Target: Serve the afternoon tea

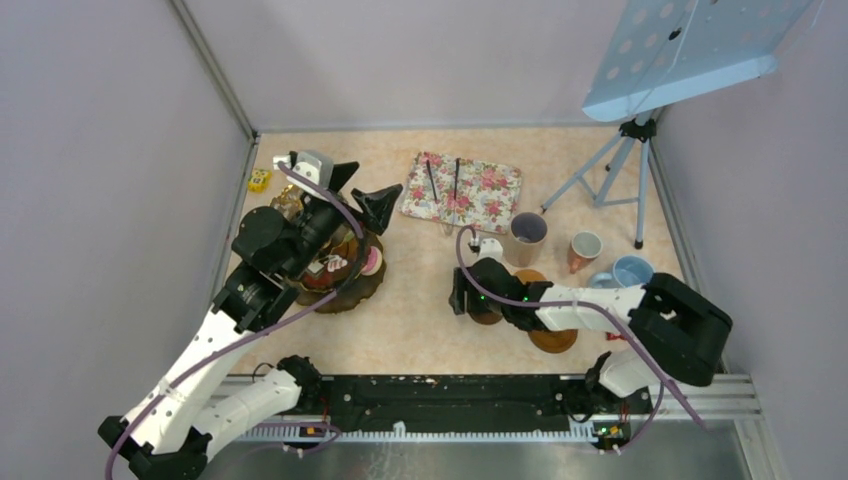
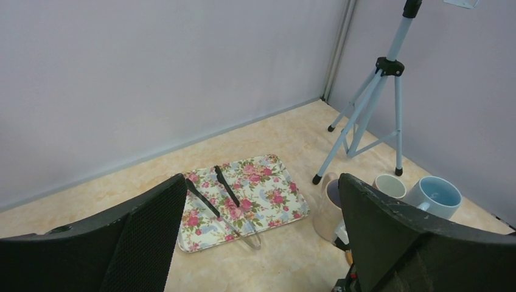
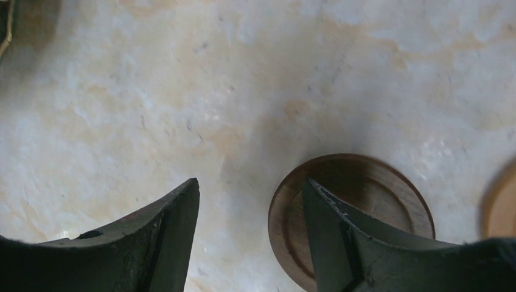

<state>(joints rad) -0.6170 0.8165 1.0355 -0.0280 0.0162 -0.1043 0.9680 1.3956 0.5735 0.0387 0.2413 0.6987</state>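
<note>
Several small toy cakes (image 1: 345, 266) sit on a dark round stand (image 1: 362, 292) at the left, partly hidden by my left arm. My left gripper (image 1: 362, 195) is open and empty above the stand's far side; in the left wrist view (image 2: 261, 182) its fingers frame the scene ahead. The lilac mug (image 1: 527, 238), small orange-pink cup (image 1: 584, 250) and light-blue mug (image 1: 630, 272) stand at the right, and also show in the left wrist view as mug (image 2: 327, 210), cup (image 2: 389, 185) and mug (image 2: 435, 198). My right gripper (image 1: 462, 300) is open and empty, low over the table. Its right finger overlaps a round brown disc (image 3: 365, 204). Another disc (image 1: 553, 338) lies nearby.
A rose-patterned tray (image 1: 490, 195) holding black tongs (image 1: 432, 180) lies at the back centre, also in the left wrist view (image 2: 268, 182). A light-blue tripod (image 1: 620, 165) with a perforated panel (image 1: 690, 45) stands back right. A small yellow item (image 1: 260, 180) lies by the left wall.
</note>
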